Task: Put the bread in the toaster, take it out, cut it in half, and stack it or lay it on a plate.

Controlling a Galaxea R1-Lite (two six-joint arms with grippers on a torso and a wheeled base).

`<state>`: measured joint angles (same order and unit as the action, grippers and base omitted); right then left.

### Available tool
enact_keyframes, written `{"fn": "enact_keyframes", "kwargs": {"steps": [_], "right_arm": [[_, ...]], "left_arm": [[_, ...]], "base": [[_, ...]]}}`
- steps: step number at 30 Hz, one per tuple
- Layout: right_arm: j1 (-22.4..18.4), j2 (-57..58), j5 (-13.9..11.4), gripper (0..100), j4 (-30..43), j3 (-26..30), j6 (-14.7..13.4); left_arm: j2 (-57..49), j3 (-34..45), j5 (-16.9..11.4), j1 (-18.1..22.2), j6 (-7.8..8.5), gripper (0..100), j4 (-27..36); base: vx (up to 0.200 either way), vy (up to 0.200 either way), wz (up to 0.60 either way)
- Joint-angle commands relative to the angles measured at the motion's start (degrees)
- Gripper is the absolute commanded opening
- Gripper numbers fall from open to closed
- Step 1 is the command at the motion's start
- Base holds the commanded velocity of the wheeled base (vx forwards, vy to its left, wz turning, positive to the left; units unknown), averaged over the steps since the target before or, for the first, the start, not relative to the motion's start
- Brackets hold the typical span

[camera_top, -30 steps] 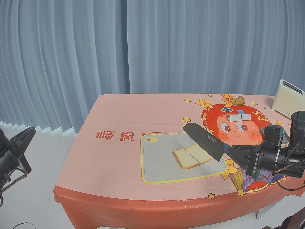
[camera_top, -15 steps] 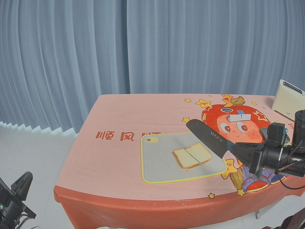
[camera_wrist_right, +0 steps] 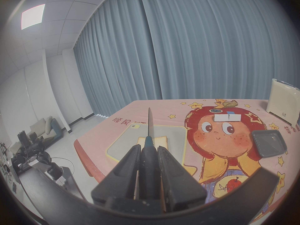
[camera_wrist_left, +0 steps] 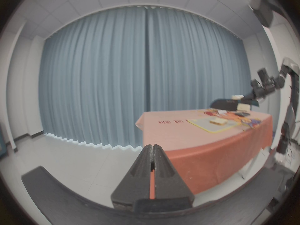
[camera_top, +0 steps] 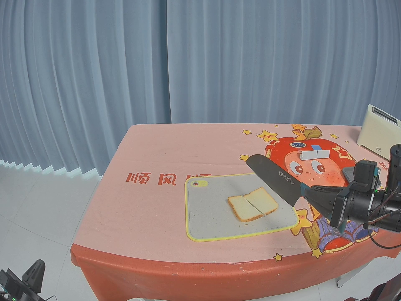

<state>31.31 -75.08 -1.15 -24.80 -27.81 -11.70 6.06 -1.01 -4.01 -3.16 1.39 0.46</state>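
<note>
Right end effector (camera_top: 309,190) grips knife (camera_top: 273,179); left end effector (camera_wrist_left: 152,147) closed; right wrist: tray (camera_wrist_right: 268,142).

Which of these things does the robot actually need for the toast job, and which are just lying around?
For the job: bread, cut in two; cutting board; knife in right gripper; toaster; dark plate.
Just there: white-and-blue tag on the tablecloth; curtain.

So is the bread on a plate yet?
No, the bread lies in two pieces on the cutting board.
</note>
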Motion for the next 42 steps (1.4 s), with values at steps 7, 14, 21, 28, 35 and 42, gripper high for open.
{"fn": "enact_keyframes", "kwargs": {"steps": [7, 14, 21, 28, 35, 42], "right_arm": [[0.0, -0.3, 0.0, 0, 0.0, 0.3, 0.0], [-0.4, 0.0, 0.0, 0, -0.1, 0.4, 0.1], [-0.7, 0.0, 0.4, 0, -0.1, 0.6, 0.1], [-1.7, 0.0, 1.4, 0, 0.0, 1.2, 0.1], [-4.0, 0.9, 1.3, 0, -0.1, 2.1, 0.2], [-5.4, -0.7, 1.3, 0, -0.1, 0.4, 1.2]], "left_arm": [[-3.9, 1.0, 2.0, 2.9, 0.9, 0, -0.7], [-3.9, 1.0, 2.3, 3.0, 0.19, 0, -0.7], [-3.9, 1.0, 2.5, 3.1, -0.6, 0, -0.7], [-3.9, 1.0, 2.5, 3.1, -0.69, 0, -0.7], [-3.9, 1.0, 2.5, 3.1, -0.69, 0, -0.7], [-3.9, 1.0, 2.5, 3.1, -0.69, 0, -0.7]], "base": [[0.0, 0.0, 0.0], [0.0, 0.0, 0.0], [0.0, 0.0, 0.0], [0.0, 0.0, 0.0], [0.0, 0.0, 0.0], [0.0, 0.0, 0.0]]}}
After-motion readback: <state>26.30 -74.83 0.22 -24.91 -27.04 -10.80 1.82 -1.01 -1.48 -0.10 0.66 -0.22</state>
